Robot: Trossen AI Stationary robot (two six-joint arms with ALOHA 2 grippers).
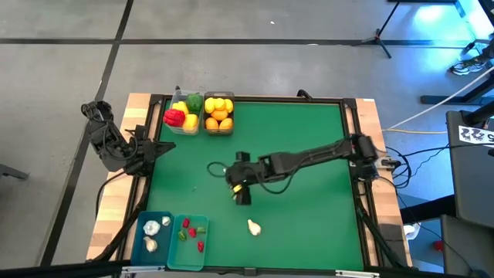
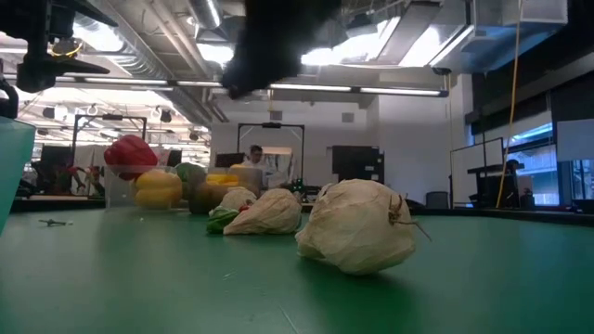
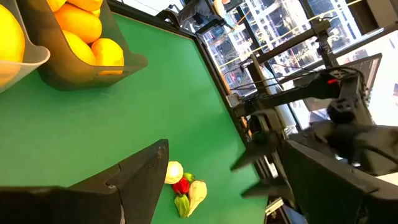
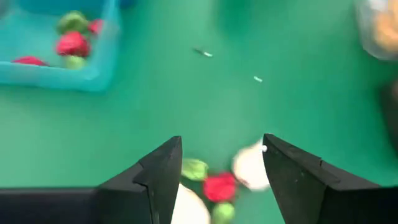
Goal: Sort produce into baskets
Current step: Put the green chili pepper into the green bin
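Here, much of the middle pile is lying hidden in the high view, where the right gripper (image 1: 240, 188) is hanging directly over it and only a speck of yellow is peeking out. The right wrist view is showing that pile cut off between the fingers: a red chili (image 4: 219, 185), green chilies (image 4: 194, 168) and pale garlic bulbs (image 4: 250, 167), blurred. The fingers are standing apart around it with a clear gap, gripping nothing that can be made out. In the low view the arm is showing only as a dark shape at the top, above the same pile.

A lone garlic bulb (image 1: 254, 227) is lying on the green mat (image 1: 309, 154) near the front edge, apart from the pile; it is looming large in the low view (image 2: 357, 225).

At the back, one clear bin (image 1: 184, 116) is holding red, yellow and green peppers, and the clear bin (image 1: 219, 114) touching it is holding lemons and oranges. At the front left, a dark blue bin (image 1: 151, 234) is holding garlic, and the teal bin (image 1: 189, 235) beside it is holding red and green chilies.

The left gripper (image 1: 158, 148) is waiting by the mat's left edge, fingers spread wide, empty
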